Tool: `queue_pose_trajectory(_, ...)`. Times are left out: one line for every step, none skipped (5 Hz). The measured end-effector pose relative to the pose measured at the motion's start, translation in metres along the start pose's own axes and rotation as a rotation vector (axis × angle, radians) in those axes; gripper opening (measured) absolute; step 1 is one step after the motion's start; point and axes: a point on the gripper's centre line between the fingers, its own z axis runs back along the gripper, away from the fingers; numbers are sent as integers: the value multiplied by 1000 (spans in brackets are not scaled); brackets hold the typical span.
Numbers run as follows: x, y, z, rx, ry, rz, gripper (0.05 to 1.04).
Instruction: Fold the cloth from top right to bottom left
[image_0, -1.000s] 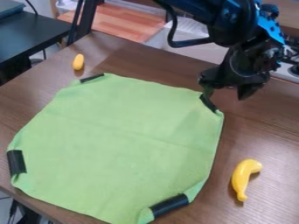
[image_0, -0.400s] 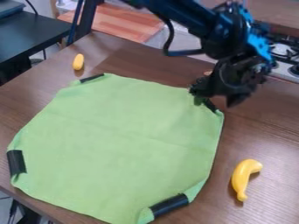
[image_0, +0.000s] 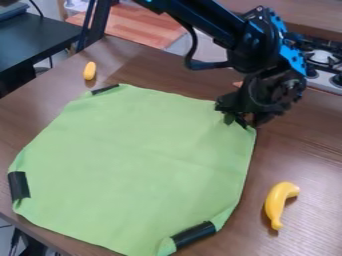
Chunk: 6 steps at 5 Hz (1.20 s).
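A black robotic hand (image_0: 242, 120) hangs over the upper right corner (image_0: 250, 131) of a green cloth (image_0: 133, 150), which lies spread and unfolded across the desk (image_0: 310, 150) from the upper left to the bottom of the frame. The hand is about half open and closing on the fabric. The likeliest trouble is the grasp: the cloth appears thin and lies low, so a pinch taken too high or too near the edge could come up empty or let the corner slip midway. Pressing too hard might instead bunch it against the wood. With nothing visibly pinning the far side, a low drag toward the lower left could slide the whole sheet over the desk's near edge rather than fold it. A pull off the diagonal would probably leave the fold skewed. The banana (image_0: 277, 202), well apart at right, poses little risk.
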Motion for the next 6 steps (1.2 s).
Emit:
queue_pose_trajectory(-2, 0, -3, -22, 7, -24, 357)
queue_pose_trajectory(3, 3, -1, -64, 1, -32, 154)
queue_pose_trajectory(16, 3, 7, -130, -33, -38, 61)
queue_pose_trajectory(35, 5, 25, -208, -96, -38, 50)
queue_pose_trajectory(44, 16, 43, -270, -128, -24, 50)
queue_pose_trajectory(43, 37, 59, -322, -124, 8, 50)
